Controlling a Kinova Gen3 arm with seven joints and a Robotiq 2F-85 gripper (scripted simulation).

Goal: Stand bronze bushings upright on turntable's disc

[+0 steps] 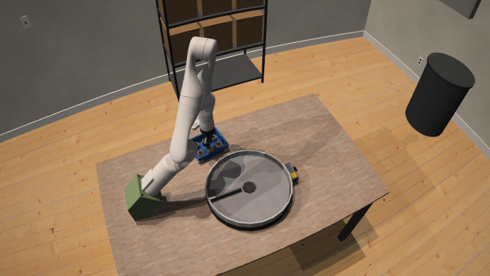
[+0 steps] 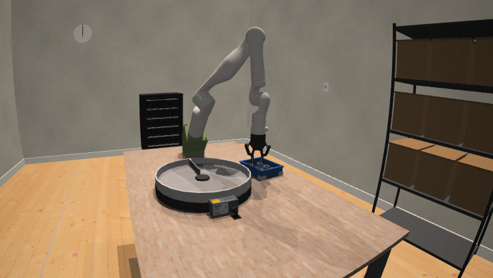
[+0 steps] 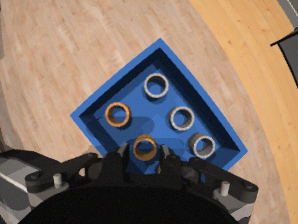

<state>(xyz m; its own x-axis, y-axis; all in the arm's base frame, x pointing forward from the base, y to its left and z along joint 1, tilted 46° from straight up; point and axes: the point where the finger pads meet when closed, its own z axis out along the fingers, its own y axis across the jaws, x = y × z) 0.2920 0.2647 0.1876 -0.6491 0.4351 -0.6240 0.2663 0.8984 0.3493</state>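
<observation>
The blue crate [image 1: 210,144] [image 2: 262,169] sits on the table beside the turntable. In the wrist view the crate [image 3: 158,106] holds three bronze bushings [image 3: 117,115] [image 3: 144,147], one mostly hidden, and three steel bushings [image 3: 156,86] [image 3: 181,117] [image 3: 202,144], all upright. My gripper [image 3: 144,152] [image 1: 207,140] [image 2: 256,159] points straight down into the crate. It is partly open, with a finger on each side of one bronze bushing, and I cannot see it gripping. The turntable's grey disc [image 1: 249,188] [image 2: 202,177] holds no bushings. Its dark hub [image 1: 248,187] sits at the centre.
A dark bar [image 1: 224,194] runs from the hub to the disc's raised rim. A control box [image 1: 293,173] [image 2: 222,205] sits on the turntable's side. My green base [image 1: 139,202] stands at the table's left. A shelf rack [image 1: 212,37] and a black bin [image 1: 438,94] stand off the table.
</observation>
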